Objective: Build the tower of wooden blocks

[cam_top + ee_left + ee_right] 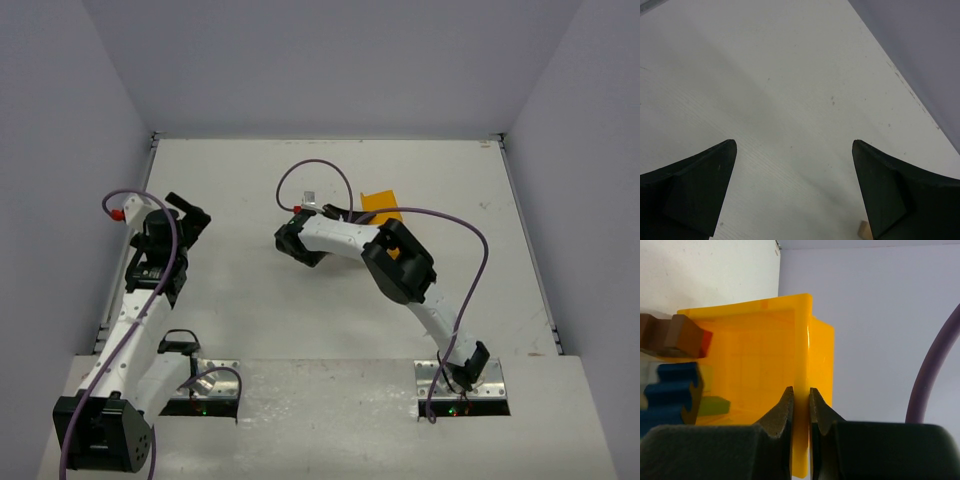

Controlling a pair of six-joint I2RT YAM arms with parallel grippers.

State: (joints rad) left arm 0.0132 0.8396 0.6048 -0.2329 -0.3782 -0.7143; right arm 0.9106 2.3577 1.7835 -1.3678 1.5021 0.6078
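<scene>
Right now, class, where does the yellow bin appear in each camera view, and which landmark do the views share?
Top external: yellow bin just right of centre, partly under the right arm.
Left wrist: not in it.
Right wrist: fills the centre, its wall pinched by the right gripper.
Shared landmark: the white table.

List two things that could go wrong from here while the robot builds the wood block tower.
1. The right gripper pinches only the thin wall of the yellow bin, so the bin could slip or tip.
2. The red block and blue block seem to sit loose beside that wall, so a jolt might scatter them.
</scene>
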